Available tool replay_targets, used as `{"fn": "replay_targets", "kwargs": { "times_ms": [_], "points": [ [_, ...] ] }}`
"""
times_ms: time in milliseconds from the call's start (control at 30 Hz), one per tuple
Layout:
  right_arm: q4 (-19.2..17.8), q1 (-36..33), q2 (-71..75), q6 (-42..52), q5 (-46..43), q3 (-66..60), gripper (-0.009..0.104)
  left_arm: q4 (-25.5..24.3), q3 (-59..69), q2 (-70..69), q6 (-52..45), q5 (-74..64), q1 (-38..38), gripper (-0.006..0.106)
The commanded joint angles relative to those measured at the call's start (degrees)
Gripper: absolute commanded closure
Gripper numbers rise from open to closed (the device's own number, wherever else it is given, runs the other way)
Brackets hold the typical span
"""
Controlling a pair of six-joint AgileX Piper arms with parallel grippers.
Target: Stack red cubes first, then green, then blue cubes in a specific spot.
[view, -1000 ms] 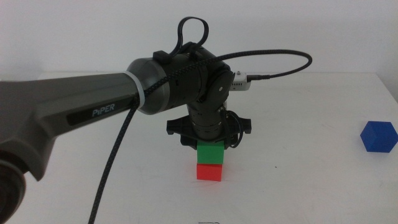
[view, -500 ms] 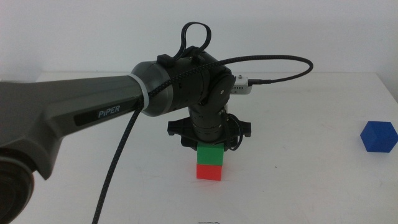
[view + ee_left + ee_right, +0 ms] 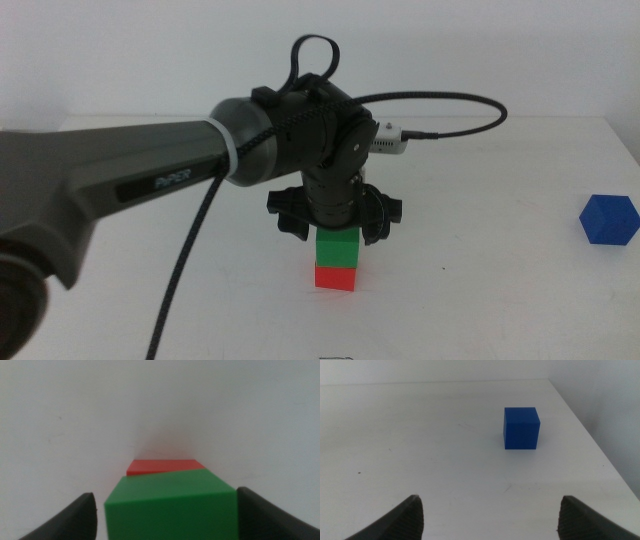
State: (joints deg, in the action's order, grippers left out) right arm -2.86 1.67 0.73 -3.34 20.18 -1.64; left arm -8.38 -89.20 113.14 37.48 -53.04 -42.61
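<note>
One piece of writing shows. On the left arm (image 3: 130, 190), which fills the left half of the middle view, pale letters run along a dark strip on its grey casing, left of centre in the frame. They seem to spell the brand name "PiPER", though they are blurred. Neither wrist view shows any text, label, number or sign.

Left arm (image 3: 150, 180) overhangs stack; bare table (image 3: 480, 250) around blue cube (image 3: 609, 218).
</note>
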Motion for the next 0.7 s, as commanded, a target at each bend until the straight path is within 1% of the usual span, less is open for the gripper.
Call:
{"fn": "replay_targets", "kwargs": {
  "times_ms": [0,133,267,400,500,567,633,667],
  "points": [
    [-0.7,0.3,1.1,0.3,-4.5,1.0,0.010,-0.5,-1.5,-5.2,-0.3,0.5,-0.1,0.007],
    [-0.7,0.3,1.1,0.3,-4.5,1.0,0.010,-0.6,-1.5,-7.9,-0.3,-0.3,-0.1,0.007],
    [-0.7,0.3,1.1,0.3,-4.5,1.0,0.010,-2.0,-1.5,-13.2,-0.7,-3.5,-0.1,0.007],
    [-0.7,0.3,1.1,0.3,-4.5,1.0,0.010,-4.6,-1.5,-21.5,-1.0,-5.0,-0.1,0.007],
    [-0.7,0.3,1.1,0.3,-4.5,1.0,0.010,-4.8,-1.5,-28.0,-2.5,-7.1,-0.1,0.007],
    [-0.7,0.3,1.1,0.3,-4.5,1.0,0.010,-5.6,-1.5,-31.7,-5.6,-7.1,-0.1,0.007],
    [-0.7,0.3,1.1,0.3,-4.5,1.0,0.010,-6.6,-0.2,-35.2,-14.3,-5.0,0.2,0.007],
    [-0.7,0.3,1.1,0.3,-4.5,1.0,0.010,-5.8,0.9,-36.7,-18.0,-4.3,0.9,0.007]
  ]
}}
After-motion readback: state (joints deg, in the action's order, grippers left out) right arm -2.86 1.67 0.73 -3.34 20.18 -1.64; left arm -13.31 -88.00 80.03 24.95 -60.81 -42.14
